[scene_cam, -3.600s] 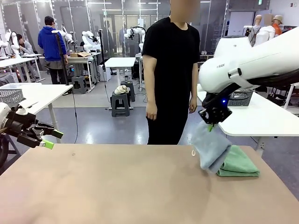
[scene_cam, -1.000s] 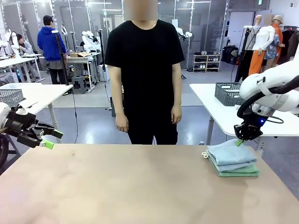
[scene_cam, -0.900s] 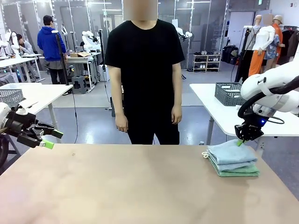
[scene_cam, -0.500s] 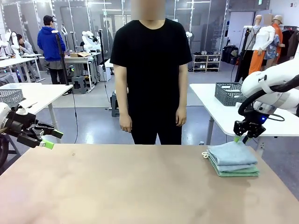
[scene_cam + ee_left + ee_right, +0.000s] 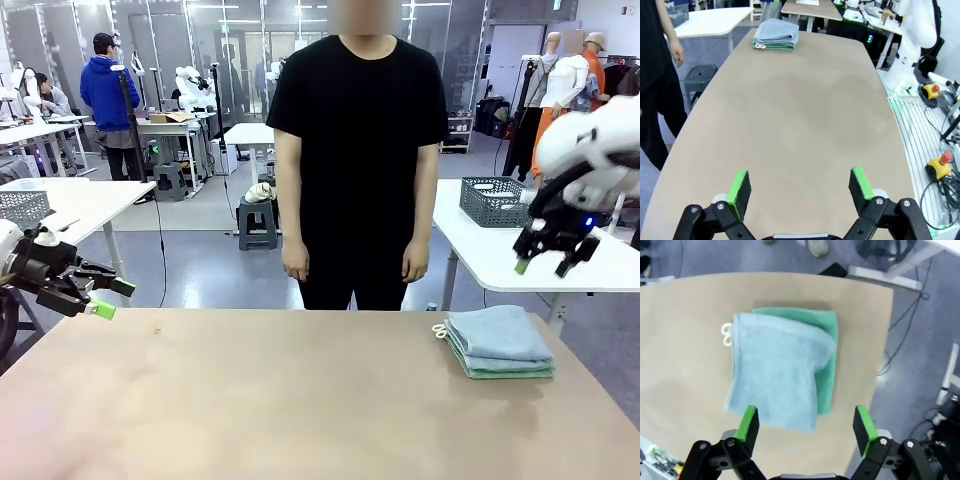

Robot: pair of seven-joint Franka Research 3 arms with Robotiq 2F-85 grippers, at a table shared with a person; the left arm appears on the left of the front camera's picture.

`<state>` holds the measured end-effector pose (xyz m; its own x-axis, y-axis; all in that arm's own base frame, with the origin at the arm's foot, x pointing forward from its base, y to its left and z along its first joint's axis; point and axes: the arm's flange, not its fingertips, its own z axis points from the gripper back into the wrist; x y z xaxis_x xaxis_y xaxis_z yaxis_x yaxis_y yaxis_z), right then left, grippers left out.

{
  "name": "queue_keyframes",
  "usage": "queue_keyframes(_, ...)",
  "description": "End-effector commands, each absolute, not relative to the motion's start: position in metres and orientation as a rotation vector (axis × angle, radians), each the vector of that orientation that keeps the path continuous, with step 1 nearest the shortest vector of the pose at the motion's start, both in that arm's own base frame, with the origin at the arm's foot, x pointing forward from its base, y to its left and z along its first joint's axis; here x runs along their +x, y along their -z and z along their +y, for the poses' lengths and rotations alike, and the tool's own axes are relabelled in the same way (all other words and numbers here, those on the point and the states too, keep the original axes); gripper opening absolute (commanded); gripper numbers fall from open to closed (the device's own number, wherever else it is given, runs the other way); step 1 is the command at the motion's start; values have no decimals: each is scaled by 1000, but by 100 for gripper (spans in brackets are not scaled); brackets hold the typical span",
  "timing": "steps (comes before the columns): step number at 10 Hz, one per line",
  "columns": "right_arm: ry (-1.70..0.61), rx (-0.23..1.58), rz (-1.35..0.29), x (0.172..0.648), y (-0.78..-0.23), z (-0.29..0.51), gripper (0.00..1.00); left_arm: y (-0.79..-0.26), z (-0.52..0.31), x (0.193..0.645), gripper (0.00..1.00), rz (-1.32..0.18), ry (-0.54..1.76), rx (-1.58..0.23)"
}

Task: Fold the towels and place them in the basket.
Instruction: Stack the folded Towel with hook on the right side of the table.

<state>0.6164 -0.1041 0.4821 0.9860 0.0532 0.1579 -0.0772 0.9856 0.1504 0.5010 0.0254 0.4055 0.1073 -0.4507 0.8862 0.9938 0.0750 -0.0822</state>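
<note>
The grey-blue towel (image 5: pixel 499 333) lies folded on top of the folded mint green towel (image 5: pixel 510 369), the two stacked near the table's (image 5: pixel 250 400) far right corner, with a white loop at the stack's left side. The right pincer (image 5: pixel 549 262) hangs in the air above and beyond the stack, jaws spread wide and empty, touching neither towel. The left pincer (image 5: pixel 108 297) sits at the table's left edge, also wide open and holding nothing. A person (image 5: pixel 360 150) in black stands at the far edge.
</note>
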Motion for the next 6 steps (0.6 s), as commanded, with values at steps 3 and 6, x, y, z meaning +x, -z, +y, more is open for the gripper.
queue_keyframes(3, -65, 59, -194, 500, -651, -53, 100, -407, 25, 498, 100, -818, 1289, -859)
queue_keyframes(6, -47, 117, -255, 446, -697, -15, 100, -407, 25, 498, 100, -818, 1289, -859)
